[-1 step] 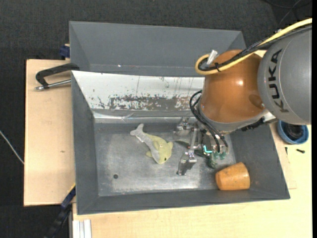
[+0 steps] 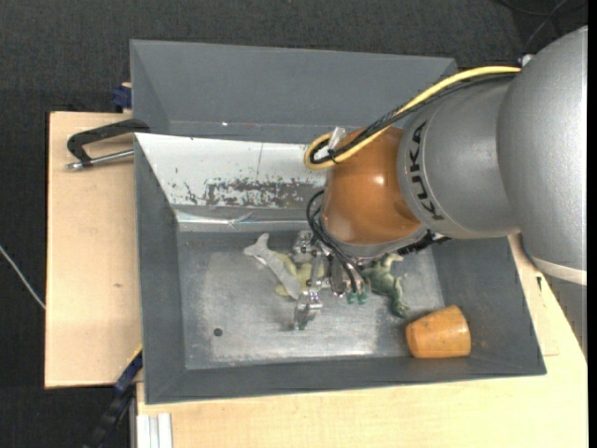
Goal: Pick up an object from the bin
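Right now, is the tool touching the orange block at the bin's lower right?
Apart. The camera view shows bare bin floor between the tool and the orange block.

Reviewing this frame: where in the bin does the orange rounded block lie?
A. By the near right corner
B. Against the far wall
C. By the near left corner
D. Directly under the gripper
A: the orange rounded block lies on the floor of the bin by its near right corner. It is apart from the gripper, which is near the middle beside a green toy figure.
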You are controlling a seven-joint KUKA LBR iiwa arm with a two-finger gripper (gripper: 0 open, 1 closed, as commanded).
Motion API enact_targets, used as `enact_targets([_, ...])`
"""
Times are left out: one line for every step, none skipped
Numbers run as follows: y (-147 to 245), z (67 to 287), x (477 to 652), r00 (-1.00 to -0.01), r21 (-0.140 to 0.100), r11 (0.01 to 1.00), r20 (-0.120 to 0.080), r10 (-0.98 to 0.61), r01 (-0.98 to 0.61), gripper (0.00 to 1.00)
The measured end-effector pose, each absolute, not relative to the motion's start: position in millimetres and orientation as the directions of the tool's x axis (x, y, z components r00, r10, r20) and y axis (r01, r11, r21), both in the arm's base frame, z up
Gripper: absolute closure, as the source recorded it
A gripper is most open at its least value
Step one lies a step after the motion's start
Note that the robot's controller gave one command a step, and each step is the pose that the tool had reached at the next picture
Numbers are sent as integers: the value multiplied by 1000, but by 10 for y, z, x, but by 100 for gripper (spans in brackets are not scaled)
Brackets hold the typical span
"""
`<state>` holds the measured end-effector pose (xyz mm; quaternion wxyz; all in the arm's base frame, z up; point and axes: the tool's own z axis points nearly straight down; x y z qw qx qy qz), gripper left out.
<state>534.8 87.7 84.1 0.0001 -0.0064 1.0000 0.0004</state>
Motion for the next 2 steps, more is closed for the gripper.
enact_targets([874,899,5376,-1000,3,1000,-13,-11,-11,100])
enact_targets([857,2882,5455,-999,4,999,-15,50,49,100])
